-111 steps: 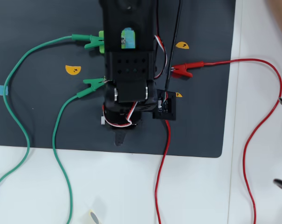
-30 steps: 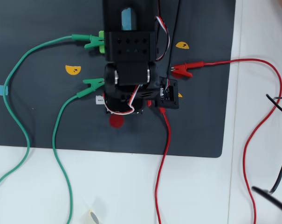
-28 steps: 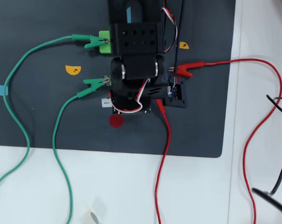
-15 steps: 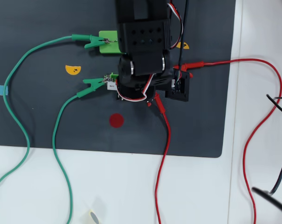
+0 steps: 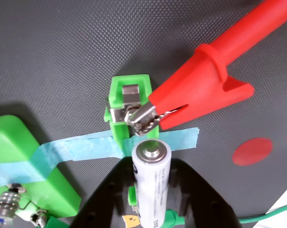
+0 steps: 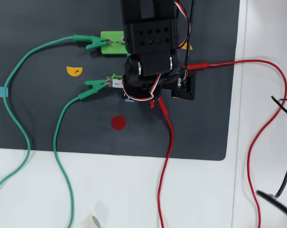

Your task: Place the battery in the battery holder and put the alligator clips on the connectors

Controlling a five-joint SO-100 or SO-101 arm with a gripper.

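My hand point(image 5: 150, 209) pinches the battery point(image 5: 151, 183) between its two black fingers, with one metal end facing the holder point(image 5: 129, 107). The battery hovers just in front of the holder's near end, not yet inside the frame, I judge.

To do this step well, I must keep the battery in line with the long axis of the frame and lower it flat, so both metal ends meet the silver tabs. The red clip point(image 5: 205, 90) already bites the tab point(image 5: 134, 111) at this end, and its jaws stand very near the battery's end. I should come down carefully, so I do not push the clip off.

The battery is a smooth white cylinder with dark print and a shiny round cap. The holder is bright green plastic, narrow and open, fixed with blue tape point(image 5: 81, 147) on a dark mat point(image 5: 62, 57) with a fine weave. The clip's sleeve is soft-looking red rubber, and its jaws are toothed metal.

In the overhead view my arm covers the holder; a green clip point(image 6: 98, 84) sits at its left end, and another green clip point(image 6: 88, 42) is on the plate point(image 6: 110, 43). The mat lies on a white counter point(image 6: 200, 190).
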